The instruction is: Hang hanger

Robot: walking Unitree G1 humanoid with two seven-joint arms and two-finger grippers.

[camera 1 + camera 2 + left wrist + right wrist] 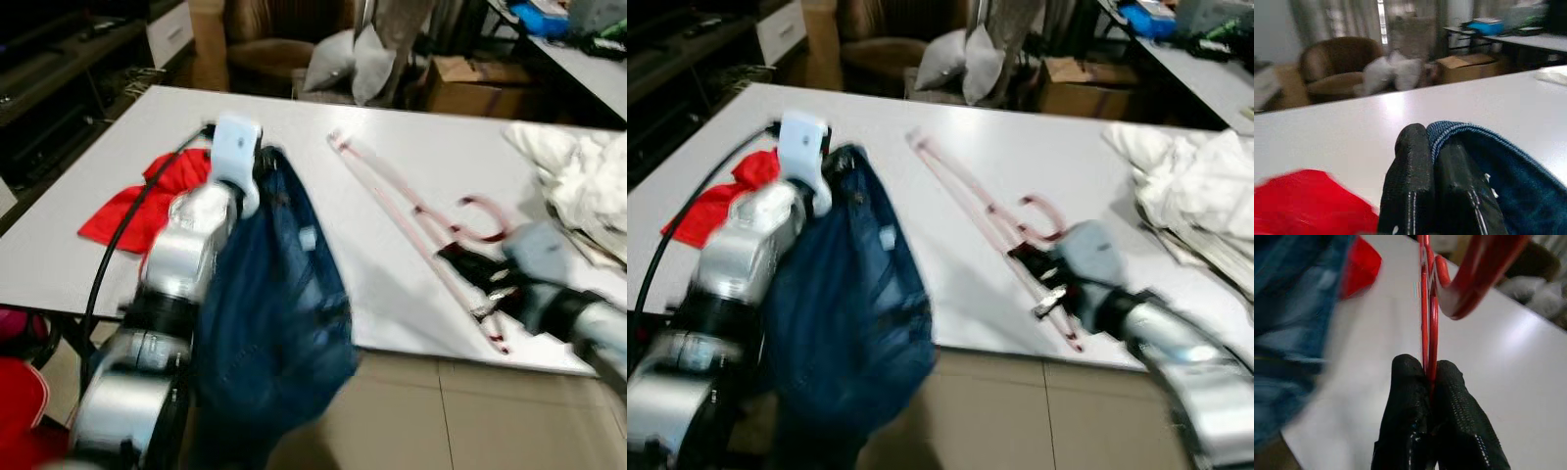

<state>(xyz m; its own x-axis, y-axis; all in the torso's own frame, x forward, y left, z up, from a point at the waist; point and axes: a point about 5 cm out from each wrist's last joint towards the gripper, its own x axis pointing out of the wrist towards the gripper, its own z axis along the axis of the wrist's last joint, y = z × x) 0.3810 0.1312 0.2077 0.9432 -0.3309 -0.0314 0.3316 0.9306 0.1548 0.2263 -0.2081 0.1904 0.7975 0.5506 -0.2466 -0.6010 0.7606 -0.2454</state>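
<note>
In the left eye view the white tabletop fills the upper half of the frame, and the left tool, left of centre, holds up a dark blue garment that sags over the near edge, seemingly kept clear so the hanger can go into it. A red cloth lies at the left and a heap of white laundry at the far right. The right eye view puts the red hanger in the middle, held over the tabletop, its hook near the right tool lower right. In the left wrist view the left tool's two fingers are pressed together on the garment's blue hem at lower centre. In the right wrist view the right tool is clamped tight on the thin, glossy red plastic rod of the hanger, its curved hook at the upper right.
</note>
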